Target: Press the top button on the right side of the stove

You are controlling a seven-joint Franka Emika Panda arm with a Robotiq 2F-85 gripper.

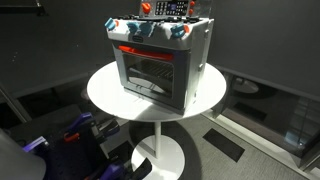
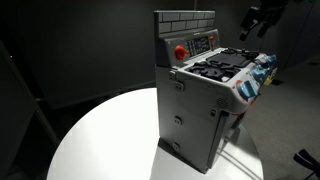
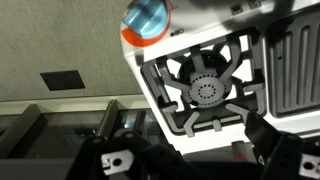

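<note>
The stove [image 1: 160, 60] is a small silver-grey toy oven with a glass door, a red strip and pale blue knobs. It stands on a round white table [image 1: 105, 92] and shows from its side in an exterior view [image 2: 205, 105]. Its upright back panel carries a round red button [image 2: 180, 51] and a small block of buttons [image 2: 204, 43]. My gripper [image 2: 262, 18] hangs in the air above and in front of the stove's knob edge, touching nothing. In the wrist view the gripper [image 3: 197, 160] is open, over a black burner [image 3: 205, 90] and a blue knob [image 3: 148, 18].
The table [image 2: 100, 135] has bare white surface around the stove. Purple clamps sit on my own stand near the table. Dark curtains close off the background.
</note>
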